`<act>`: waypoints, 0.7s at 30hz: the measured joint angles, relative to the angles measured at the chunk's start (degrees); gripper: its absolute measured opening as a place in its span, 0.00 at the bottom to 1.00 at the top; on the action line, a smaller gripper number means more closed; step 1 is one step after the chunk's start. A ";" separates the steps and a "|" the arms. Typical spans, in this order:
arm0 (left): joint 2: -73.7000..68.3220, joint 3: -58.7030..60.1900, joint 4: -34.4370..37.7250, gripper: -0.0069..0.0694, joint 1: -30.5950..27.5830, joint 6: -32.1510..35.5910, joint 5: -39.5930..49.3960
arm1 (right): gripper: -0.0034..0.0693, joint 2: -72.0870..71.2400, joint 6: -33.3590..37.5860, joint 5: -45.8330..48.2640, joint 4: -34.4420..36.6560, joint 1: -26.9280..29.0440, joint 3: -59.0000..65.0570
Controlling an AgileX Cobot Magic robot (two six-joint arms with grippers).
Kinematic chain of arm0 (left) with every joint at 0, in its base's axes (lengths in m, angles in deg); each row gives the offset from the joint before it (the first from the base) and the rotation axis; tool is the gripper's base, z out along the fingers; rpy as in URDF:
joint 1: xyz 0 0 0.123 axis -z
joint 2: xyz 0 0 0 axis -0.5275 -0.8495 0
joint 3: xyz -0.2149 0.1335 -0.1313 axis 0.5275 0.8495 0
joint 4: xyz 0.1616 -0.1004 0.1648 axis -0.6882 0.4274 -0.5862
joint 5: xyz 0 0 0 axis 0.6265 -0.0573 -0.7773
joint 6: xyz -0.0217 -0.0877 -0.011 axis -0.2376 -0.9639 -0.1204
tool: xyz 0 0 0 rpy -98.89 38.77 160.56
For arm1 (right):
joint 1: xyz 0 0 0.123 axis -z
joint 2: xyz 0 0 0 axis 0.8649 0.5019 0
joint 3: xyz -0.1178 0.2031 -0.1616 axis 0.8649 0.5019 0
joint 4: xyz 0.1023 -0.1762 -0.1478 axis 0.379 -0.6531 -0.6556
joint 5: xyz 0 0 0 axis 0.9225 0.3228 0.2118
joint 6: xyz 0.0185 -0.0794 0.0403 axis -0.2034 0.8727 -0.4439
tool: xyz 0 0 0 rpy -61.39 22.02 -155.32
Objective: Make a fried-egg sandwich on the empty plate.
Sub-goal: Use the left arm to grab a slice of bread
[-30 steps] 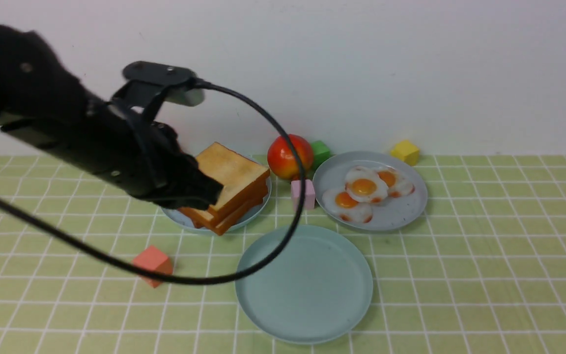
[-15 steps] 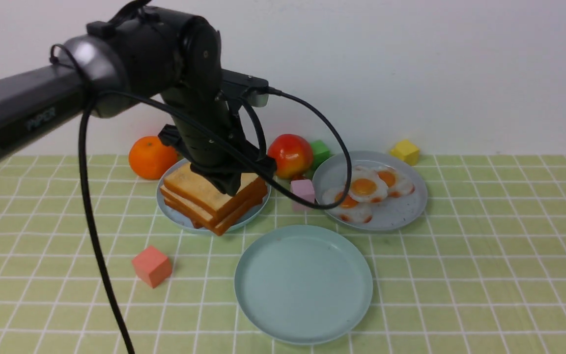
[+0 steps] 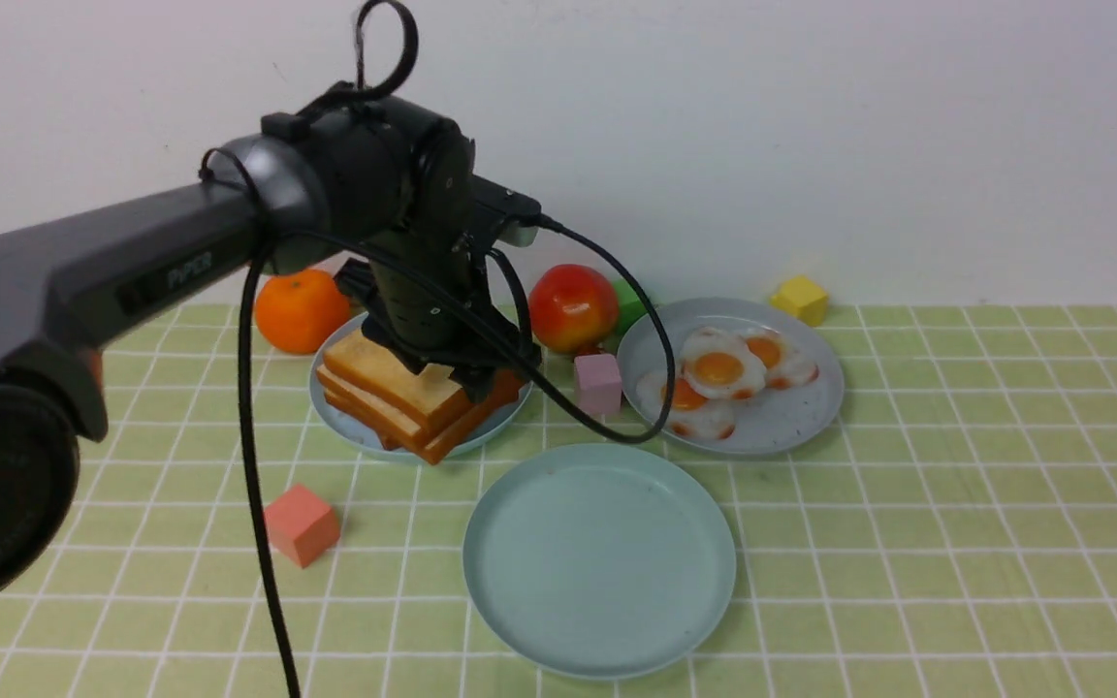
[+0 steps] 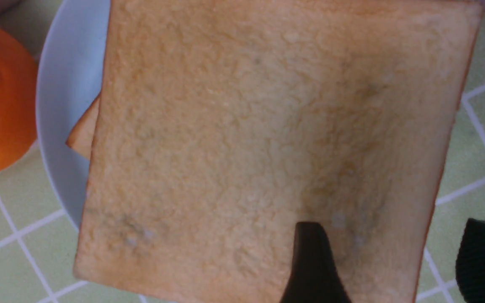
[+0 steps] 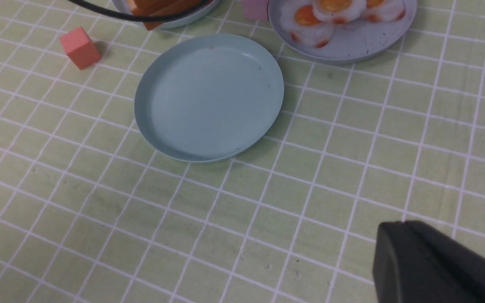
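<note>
The empty plate [image 3: 597, 557] sits bare on the bench [image 3: 956, 543]. Behind it and to the left, a stack of toast [image 3: 413, 393] rests on a light blue plate [image 3: 337, 424]. The left gripper [image 4: 390, 223] is down at that stack with its jaws wide apart: 1 finger [image 4: 310, 261] lies over the top slice, and the other stands off its crust edge above the bench. It grips nothing.

Behind the empty plate to the right, a grey speckled plate [image 3: 796, 427] carries 3 eggs, and the largest fried egg [image 3: 718, 368] lies on top of the other 2. A pink block [image 3: 599, 383] and an apple [image 3: 573, 307] stand directly behind the empty plate. A red cube [image 3: 301, 523] lies to its left.

The right gripper [image 5: 432, 261] hangs closed above the bench, well apart from the empty plate, holding nothing.
</note>
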State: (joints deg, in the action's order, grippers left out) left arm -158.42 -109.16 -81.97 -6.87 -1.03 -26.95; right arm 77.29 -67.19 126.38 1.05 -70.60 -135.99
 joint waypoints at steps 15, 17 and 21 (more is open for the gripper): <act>-2.18 -0.77 -3.72 0.37 0.15 0.06 -0.68 | 0.07 0.00 0.19 -0.41 -0.05 0.00 0.00; -2.11 -0.98 -4.11 0.35 0.22 0.38 -0.62 | 0.07 0.00 0.25 -0.16 -0.05 0.00 0.00; -1.72 -2.36 -4.11 0.34 0.22 0.38 0.92 | 0.08 0.00 0.25 -0.05 -0.05 0.00 0.00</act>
State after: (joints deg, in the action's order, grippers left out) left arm -160.14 -111.52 -86.08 -6.65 -0.65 -26.03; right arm 77.29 -66.94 126.33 1.00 -70.60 -135.99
